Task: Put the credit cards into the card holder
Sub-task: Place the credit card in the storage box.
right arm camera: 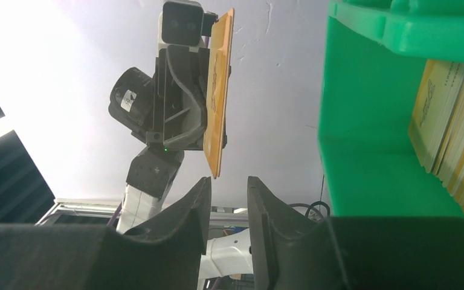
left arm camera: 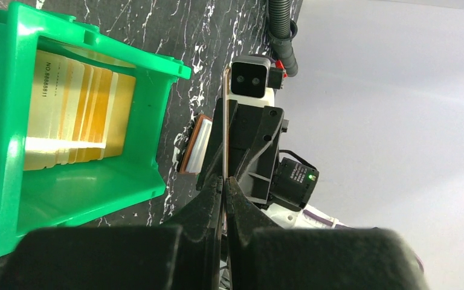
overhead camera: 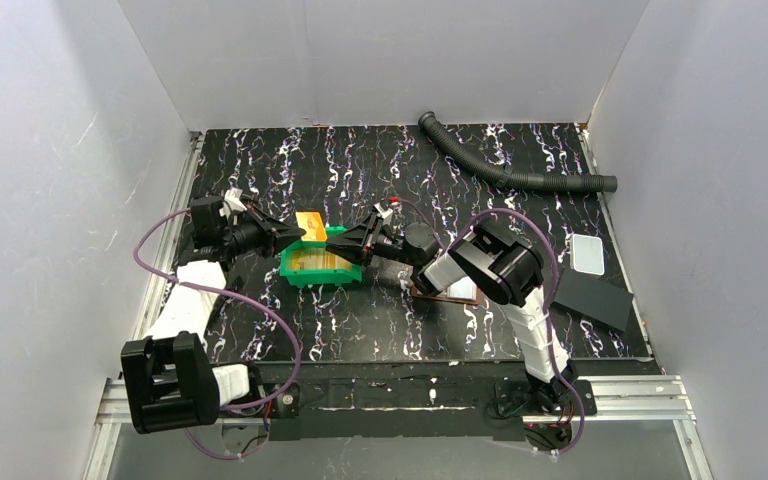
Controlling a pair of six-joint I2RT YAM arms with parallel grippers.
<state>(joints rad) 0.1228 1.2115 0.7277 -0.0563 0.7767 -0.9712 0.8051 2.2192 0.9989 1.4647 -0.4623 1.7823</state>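
the left arm (overhead camera: 185, 305) and right arm (overhead camera: 535, 330) have black joints, white links and purple cables (overhead camera: 138, 255).

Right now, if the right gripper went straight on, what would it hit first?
Probably the orange card pinched in the left gripper, just ahead of the right gripper; depth is unclear.

**Arm pose: grippers face to face at mid-table**

Noted: the left arm (overhead camera: 192, 300) runs forward from its base, wrist turned right. The left gripper (overhead camera: 295, 234) is pinched closed on an orange credit card (right arm camera: 217, 90). The right arm (overhead camera: 525, 310) rises to a bent elbow, forearm pointing left. The right gripper (overhead camera: 348, 247) has its jaws parted with a clear gap. The grippers point at each other, close but not touching.
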